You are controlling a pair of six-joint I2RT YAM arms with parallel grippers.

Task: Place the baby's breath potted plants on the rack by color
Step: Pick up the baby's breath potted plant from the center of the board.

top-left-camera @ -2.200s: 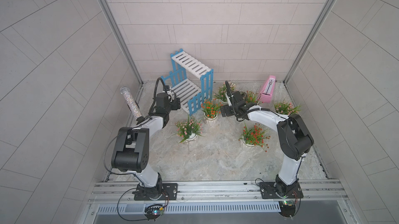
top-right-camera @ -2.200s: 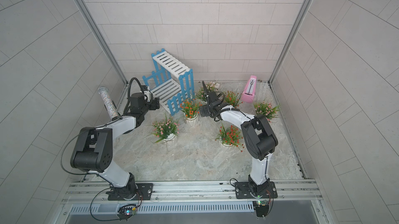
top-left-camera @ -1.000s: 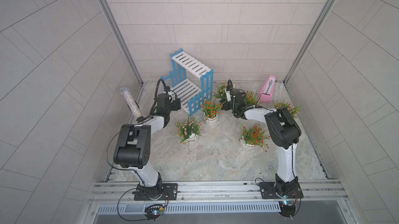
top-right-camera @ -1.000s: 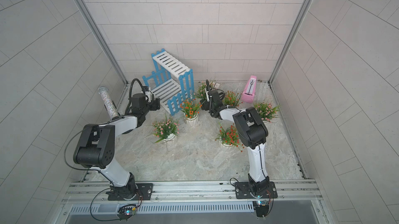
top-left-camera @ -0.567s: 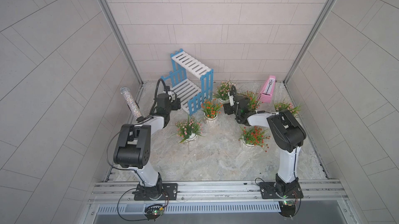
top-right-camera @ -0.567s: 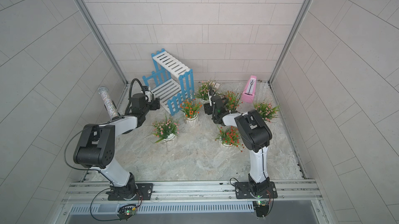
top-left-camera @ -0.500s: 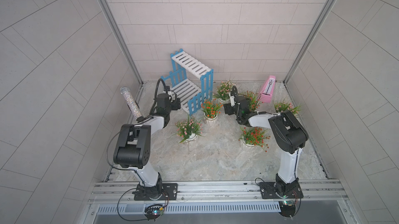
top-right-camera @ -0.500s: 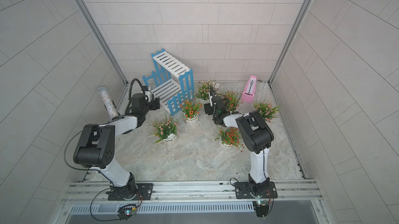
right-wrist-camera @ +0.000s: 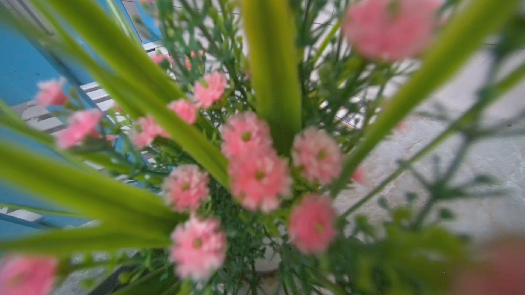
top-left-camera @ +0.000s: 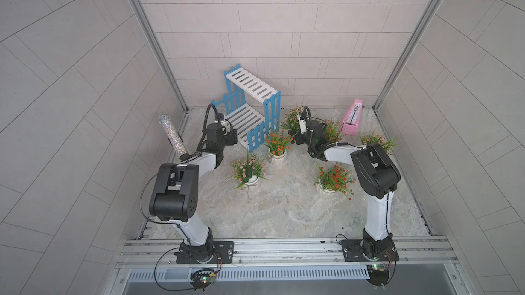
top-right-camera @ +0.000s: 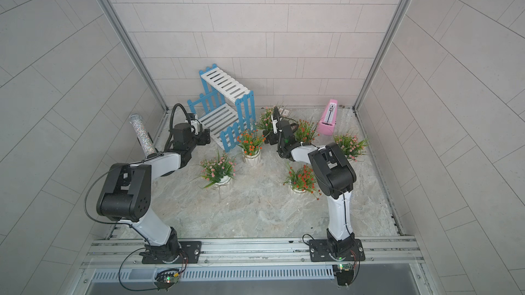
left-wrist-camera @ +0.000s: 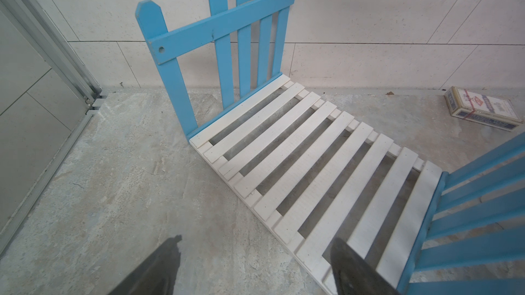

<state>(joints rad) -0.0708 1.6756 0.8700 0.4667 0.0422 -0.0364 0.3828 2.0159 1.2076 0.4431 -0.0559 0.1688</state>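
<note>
Just ahead of the spread left fingers lies the rack.

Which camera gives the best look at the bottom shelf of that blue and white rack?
The left wrist view: the lower shelf fills the picture, its white slats sharp and bare. Both top views show it small, from above. The right wrist view gives only blurred slats behind a pink-blossomed plant.
</note>
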